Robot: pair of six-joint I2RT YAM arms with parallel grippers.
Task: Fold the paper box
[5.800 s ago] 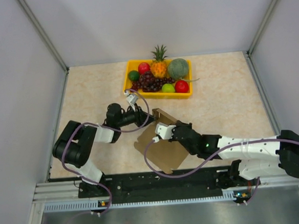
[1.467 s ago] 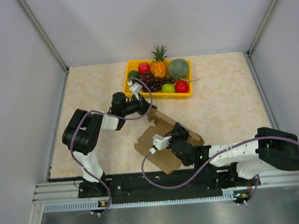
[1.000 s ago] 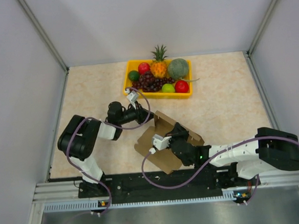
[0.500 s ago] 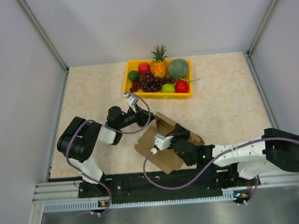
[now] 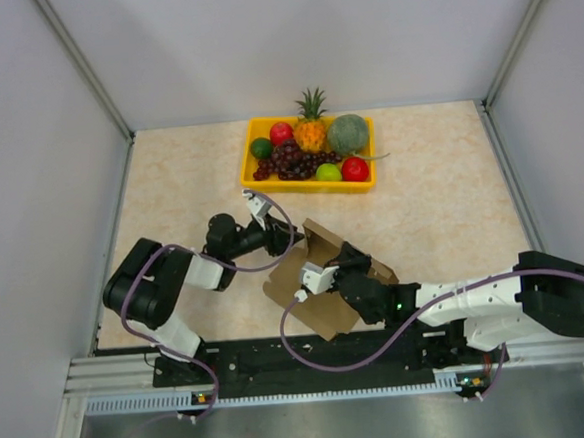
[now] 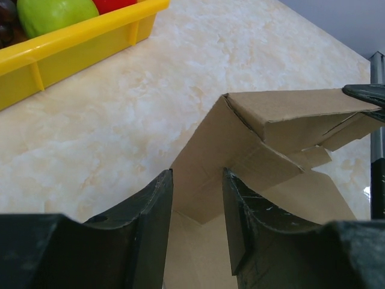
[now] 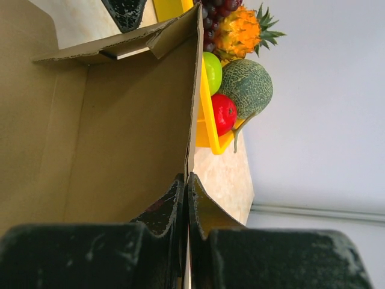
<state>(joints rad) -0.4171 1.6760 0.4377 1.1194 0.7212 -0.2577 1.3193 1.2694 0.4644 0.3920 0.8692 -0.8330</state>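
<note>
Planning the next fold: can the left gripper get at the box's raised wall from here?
Likely yes: the left gripper is open, the paper box wall stands just ahead, nothing between; the right gripper pinches another panel.

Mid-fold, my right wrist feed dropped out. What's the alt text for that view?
The right gripper is shut on the edge of a panel of the paper box, whose brown inside fills the left of the frame. Past that edge sits the yellow tray holding a melon, a pineapple and a red fruit.
</note>
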